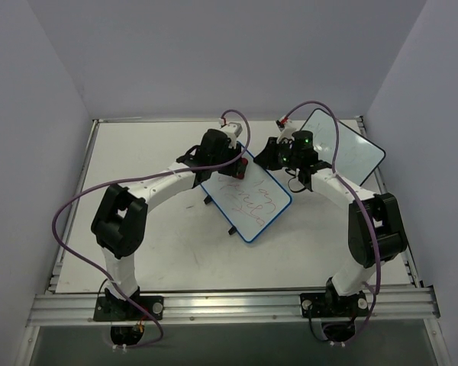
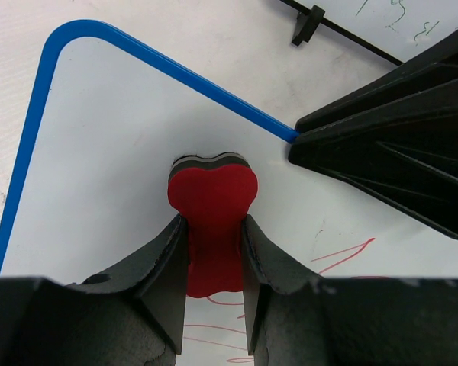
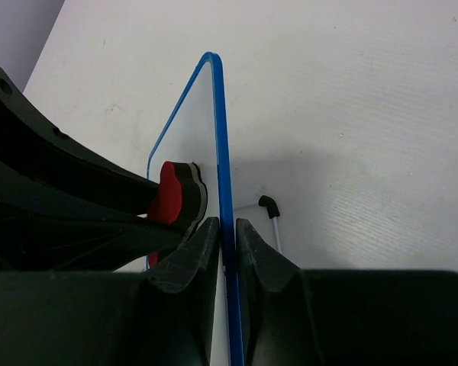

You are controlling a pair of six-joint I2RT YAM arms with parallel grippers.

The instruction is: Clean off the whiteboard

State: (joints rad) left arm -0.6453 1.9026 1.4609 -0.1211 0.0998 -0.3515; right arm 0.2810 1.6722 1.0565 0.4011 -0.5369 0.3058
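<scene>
A blue-framed whiteboard [image 1: 248, 200] with red scribbles stands tilted on thin black-tipped legs at the table's middle. My left gripper [image 1: 239, 167] is shut on a red eraser [image 2: 212, 206] with grey and black layers, pressed flat on the board's upper part, above the red marks [image 2: 343, 253]. My right gripper [image 1: 269, 158] is shut on the board's blue edge [image 3: 223, 175], one finger on each side. The eraser [image 3: 175, 197] also shows in the right wrist view, against the board's face.
A second whiteboard [image 1: 349, 149] with a black frame and faint writing lies at the back right, behind my right arm. One leg [image 3: 270, 207] of the blue board rests on the white table [image 1: 137, 152]. Purple walls close in on both sides.
</scene>
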